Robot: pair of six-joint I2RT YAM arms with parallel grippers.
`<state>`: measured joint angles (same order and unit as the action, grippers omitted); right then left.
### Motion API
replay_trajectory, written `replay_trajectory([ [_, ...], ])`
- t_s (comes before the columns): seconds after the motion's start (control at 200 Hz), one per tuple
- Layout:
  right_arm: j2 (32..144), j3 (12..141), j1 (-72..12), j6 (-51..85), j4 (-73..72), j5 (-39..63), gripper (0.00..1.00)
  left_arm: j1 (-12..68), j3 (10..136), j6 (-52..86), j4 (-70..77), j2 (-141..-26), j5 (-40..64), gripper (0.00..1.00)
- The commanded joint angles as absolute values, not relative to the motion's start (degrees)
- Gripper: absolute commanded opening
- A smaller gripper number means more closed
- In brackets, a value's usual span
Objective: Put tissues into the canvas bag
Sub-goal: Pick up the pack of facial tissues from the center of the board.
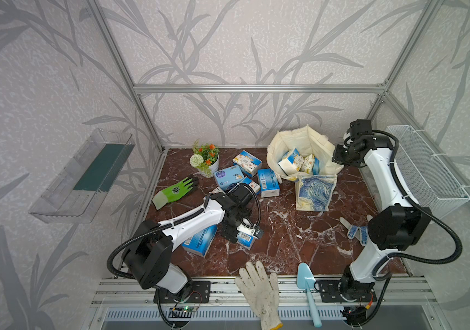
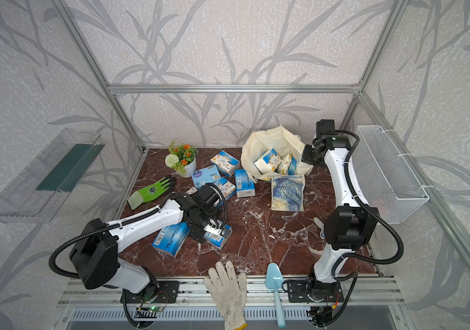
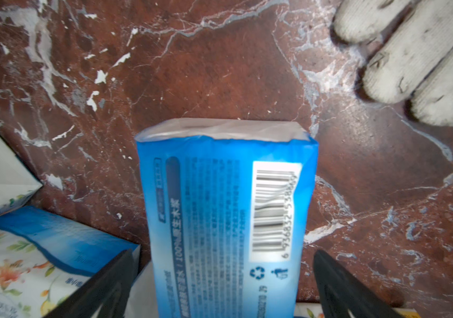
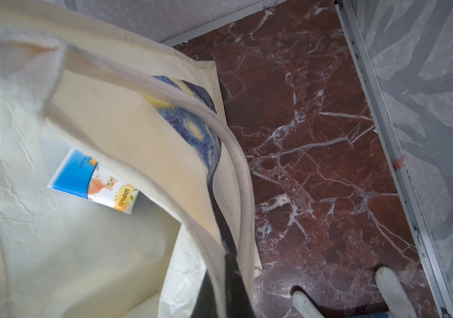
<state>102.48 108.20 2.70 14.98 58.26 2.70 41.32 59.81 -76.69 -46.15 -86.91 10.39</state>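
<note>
Left tool [image 3: 222, 252] spread astride barcode-up tissue pack [image 3: 220, 192], long axis along tool

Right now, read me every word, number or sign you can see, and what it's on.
"100%原生木浆": blue tissue pack in the left wrist view.
"6 936832 538869": beside its barcode.
One recycling sign: same pack.
"100%": cat-print pack inside the canvas bag.
Remaining print: too small or blurred.

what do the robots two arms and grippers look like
The left arm and right arm have white shell links, bulky black joint housings and black ribbed cable hoses tied alongside. The left gripper and right gripper have slim black pointed fingers.
</note>
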Motion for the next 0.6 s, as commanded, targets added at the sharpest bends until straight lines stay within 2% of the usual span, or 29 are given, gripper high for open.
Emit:
replay_trajectory([
  [0.0, 101.0, 107.3, 2.9, 14.6, 59.1, 3.4, 0.0, 41.8, 59.0, -75.1, -47.3, -87.5, 10.1, 0.99],
  [0.305, 100.9, 106.4, 3.1, 14.7, 58.7, 4.0, 0.0, 41.9, 61.4, -68.6, -43.9, -90.6, 8.5, 0.99],
  [0.595, 100.6, 106.4, 3.2, 14.6, 58.7, 4.2, 0.0, 42.4, 60.9, -69.4, -43.7, -92.9, 7.9, 0.99],
])
